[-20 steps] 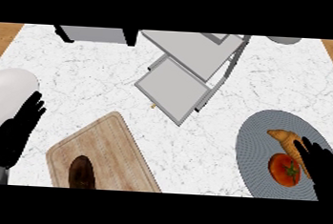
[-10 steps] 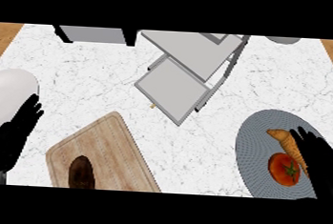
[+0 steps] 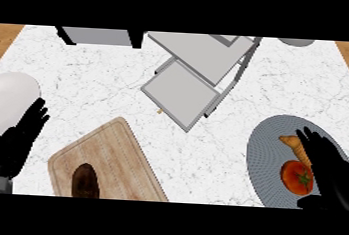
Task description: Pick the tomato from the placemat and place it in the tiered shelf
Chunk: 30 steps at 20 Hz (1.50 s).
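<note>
A red tomato (image 3: 295,176) lies on a round grey placemat (image 3: 267,159) at the lower right, next to an orange croissant (image 3: 294,146). My right hand (image 3: 331,173) hovers over the placemat's right side, open, its fingers straight and pointing up-left just right of the tomato, partly covering the croissant. Whether the hand touches the tomato I cannot tell. The grey tiered shelf (image 3: 198,73) stands at the top centre, tilted, with two flat levels. My left hand (image 3: 18,136) rests open at the left edge.
A wooden cutting board (image 3: 112,159) with a dark brown item (image 3: 85,181) lies at the lower left. A white rounded object (image 3: 9,98) sits at the left edge. A grey box (image 3: 100,35) stands at the back.
My right hand has shifted left and further onto the placemat, closing in on the tomato and covering more of the croissant. The left hand has not moved.
</note>
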{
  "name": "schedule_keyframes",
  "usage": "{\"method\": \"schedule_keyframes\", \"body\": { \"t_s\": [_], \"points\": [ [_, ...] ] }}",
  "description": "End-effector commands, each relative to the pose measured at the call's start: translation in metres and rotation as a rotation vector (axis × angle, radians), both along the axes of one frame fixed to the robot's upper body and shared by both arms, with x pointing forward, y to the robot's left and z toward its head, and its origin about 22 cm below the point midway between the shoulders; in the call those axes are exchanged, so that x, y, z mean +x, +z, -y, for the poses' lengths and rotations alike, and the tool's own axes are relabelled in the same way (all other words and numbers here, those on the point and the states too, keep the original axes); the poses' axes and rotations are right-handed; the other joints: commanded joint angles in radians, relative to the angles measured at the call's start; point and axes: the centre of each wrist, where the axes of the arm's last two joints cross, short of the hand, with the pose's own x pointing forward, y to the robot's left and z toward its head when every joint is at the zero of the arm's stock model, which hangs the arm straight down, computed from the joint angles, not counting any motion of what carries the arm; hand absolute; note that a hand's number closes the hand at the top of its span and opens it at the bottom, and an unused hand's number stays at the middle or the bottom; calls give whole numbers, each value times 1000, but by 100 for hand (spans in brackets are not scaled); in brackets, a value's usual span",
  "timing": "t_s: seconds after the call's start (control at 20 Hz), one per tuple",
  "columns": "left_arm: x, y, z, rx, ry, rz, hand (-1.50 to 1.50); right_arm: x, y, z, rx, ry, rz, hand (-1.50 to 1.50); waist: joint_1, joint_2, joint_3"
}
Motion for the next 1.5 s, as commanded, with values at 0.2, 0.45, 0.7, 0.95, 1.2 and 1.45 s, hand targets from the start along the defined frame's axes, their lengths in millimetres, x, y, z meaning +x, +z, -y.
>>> {"method": "schedule_keyframes", "body": {
  "t_s": [0.2, 0.45, 0.7, 0.95, 1.2, 1.45],
  "points": [
    [1, -2, -2, 0, -10, 6, 0, 4, -32, 8, 21, 37, -40, 150, 0, 2, 3],
    [-17, 5, 4, 2, 9, 9, 0, 8, -6, 9, -35, 57, 9, 150, 3, 0, 3],
    [7, -3, 4, -5, 13, -11, 0, -2, -2, 9, -71, 75, 124, 150, -7, 1, 3],
    [-5, 6, -8, 13, 18, 3, 0, -21, 28, 8, -13, 83, 228, 150, -8, -1, 3],
    [8, 10, 2, 18, -50, 24, 0, 22, 21, -148, 140, -124, 133, 150, 64, 14, -5],
    [18, 11, 18, -5, -92, 23, 0, 39, 54, -194, 146, -229, 182, 150, 86, 13, -4]
  ]
}}
